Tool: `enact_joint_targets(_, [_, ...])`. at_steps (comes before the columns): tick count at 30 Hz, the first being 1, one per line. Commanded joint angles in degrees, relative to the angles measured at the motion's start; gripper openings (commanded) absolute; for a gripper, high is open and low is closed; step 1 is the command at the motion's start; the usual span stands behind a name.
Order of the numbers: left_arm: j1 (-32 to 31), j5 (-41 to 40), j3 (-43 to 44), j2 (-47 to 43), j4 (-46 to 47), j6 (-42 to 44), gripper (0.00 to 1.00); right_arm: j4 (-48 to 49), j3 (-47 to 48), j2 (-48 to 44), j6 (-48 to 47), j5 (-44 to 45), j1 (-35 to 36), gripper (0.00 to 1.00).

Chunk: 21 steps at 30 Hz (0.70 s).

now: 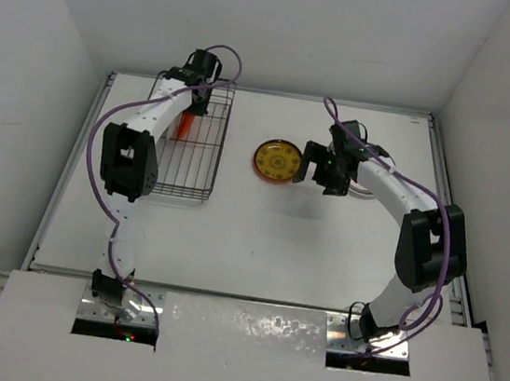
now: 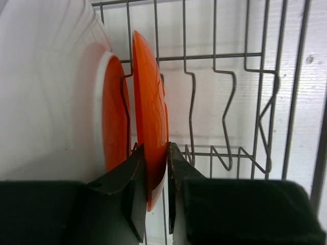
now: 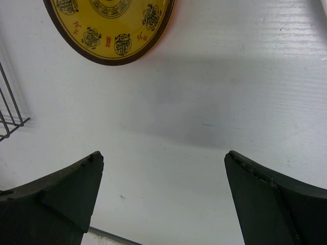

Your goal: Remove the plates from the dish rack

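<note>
Desk [image 1: 258, 238]: white, matte, faintly ribbed | Walls [image 1: 277, 24]: plain white, on left, rear and right | Front panel [image 1: 242, 358]: white, glossy patch at centre

The orange plate [image 2: 150, 117] was plain, next to a white plate [image 2: 51, 92] in the dark grey wire rack [image 2: 204, 56]. The yellow plate [image 3: 110, 25] on the white desk [image 3: 214, 102] had a dark brown rim, black motifs and small red marks.
</note>
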Motion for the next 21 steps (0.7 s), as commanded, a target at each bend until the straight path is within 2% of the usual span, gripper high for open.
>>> enact_joint_targets(1, [0.08, -2.05, 2.45, -6.35, 2.99, 2.72, 0.06, 0.9, 1.46, 0.0, 1.15, -0.79, 0.33, 0.99])
enact_joint_targets(6, [0.08, 1.45, 2.63, -11.19, 4.14, 5.36, 0.06, -1.21, 3.83, -0.17, 1.85, -1.23, 0.33, 0.99])
enact_joint_targets(10, [-0.09, 10.58, 3.51, -15.48, 4.31, 5.98, 0.07, -4.01, 7.6, -0.08, 3.6, -2.37, 0.15, 0.99])
enact_joint_targets(14, [-1.5, 24.19, 0.97, -19.18, 5.63, 6.33, 0.07, -6.92, 13.48, -0.78, 8.5, -5.35, -1.86, 0.99])
enact_joint_targets(18, [-8.87, 19.58, -4.04, -22.87, 8.96, 11.42, 0.07, -5.6, 17.97, -2.63, 15.81, -9.66, -6.35, 0.99])
enact_joint_targets(19, [-13.32, 14.61, -7.27, -23.4, 9.93, 12.91, 0.05, -5.69, 19.46, -2.55, 17.65, -10.36, -8.18, 0.99])
enact_joint_targets(21, [-17.48, 11.23, -11.06, -25.16, 13.43, 17.2, 0.02, -5.86, 24.38, -1.5, 19.16, -11.77, -9.51, 0.99])
